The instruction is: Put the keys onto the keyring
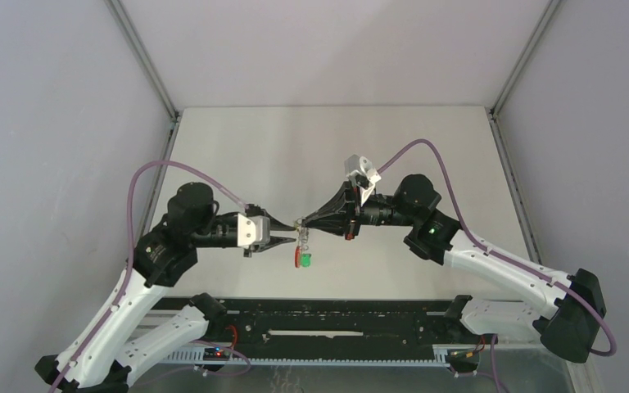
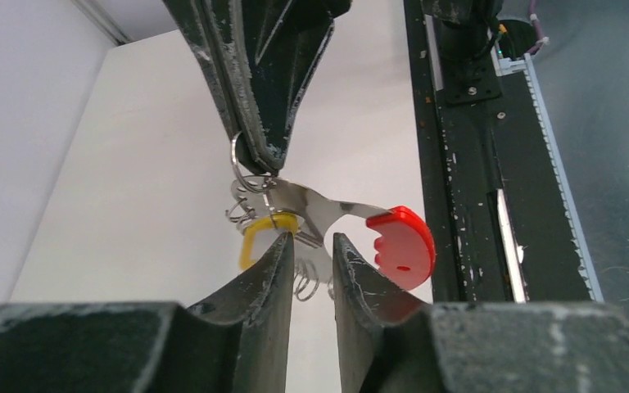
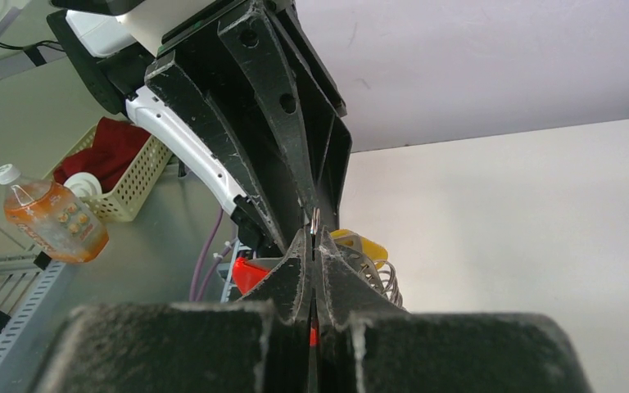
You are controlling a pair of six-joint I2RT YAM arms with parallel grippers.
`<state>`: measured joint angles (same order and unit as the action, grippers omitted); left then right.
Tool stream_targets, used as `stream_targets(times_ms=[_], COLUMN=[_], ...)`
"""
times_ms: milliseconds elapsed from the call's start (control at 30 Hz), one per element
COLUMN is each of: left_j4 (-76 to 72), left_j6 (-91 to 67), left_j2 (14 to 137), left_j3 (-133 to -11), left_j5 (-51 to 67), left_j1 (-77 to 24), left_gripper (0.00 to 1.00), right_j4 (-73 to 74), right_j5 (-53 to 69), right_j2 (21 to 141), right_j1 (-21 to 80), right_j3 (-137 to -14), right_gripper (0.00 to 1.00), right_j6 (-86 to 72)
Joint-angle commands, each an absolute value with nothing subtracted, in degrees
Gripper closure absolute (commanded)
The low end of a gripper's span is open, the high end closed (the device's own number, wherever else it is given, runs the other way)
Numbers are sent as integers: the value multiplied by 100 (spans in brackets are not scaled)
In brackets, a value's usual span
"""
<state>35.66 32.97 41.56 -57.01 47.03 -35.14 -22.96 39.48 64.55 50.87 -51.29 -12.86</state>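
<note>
Both grippers meet in mid-air above the table's middle. My right gripper [image 1: 303,222] is shut on the thin grey ring of the keyring [image 2: 242,164]. The keyring's wire loops [image 2: 307,278] and red key [image 2: 401,246] hang below the ring. My left gripper [image 2: 309,239] has its jaws narrowly apart. The yellow key [image 2: 254,237] is at its fingertips, and the red key's silver blade spans the gap. The green key [image 1: 304,260] dangles under the bunch in the top view. In the right wrist view the right gripper [image 3: 314,237] pinches the ring, with the yellow key [image 3: 360,244] just behind it.
A black rail [image 1: 319,315] runs along the table's near edge between the arm bases. Grey walls close in the white table [image 1: 426,164] at the left, right and back. Outside the cell are an orange bottle [image 3: 53,217] and a yellow basket [image 3: 123,188].
</note>
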Motion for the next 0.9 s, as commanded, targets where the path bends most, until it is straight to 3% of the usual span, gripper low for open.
stream_targets(times_ms=[0, 467, 767, 867], left_j4=[3029, 2861, 2546, 2456], left_j6=[2971, 2760, 2426, 2344], left_j2=[4087, 4047, 4074, 4040], left_j3=[-5626, -5585, -5597, -5553], left_j5=[4436, 4254, 4189, 4237], left_j1=[-3551, -3601, -3620, -3615], left_gripper=[71, 72, 99, 100], right_j4=[-2539, -2555, -2488, -2471], right_j5=[3863, 3876, 3868, 3858], right_j2=[6407, 6416, 6407, 6423], right_j1=[5141, 5142, 5142, 5142], right_j3=[-5168, -5168, -5168, -5168], right_gripper=[100, 100, 100, 100], right_j6=[-1368, -1353, -1340, -1336])
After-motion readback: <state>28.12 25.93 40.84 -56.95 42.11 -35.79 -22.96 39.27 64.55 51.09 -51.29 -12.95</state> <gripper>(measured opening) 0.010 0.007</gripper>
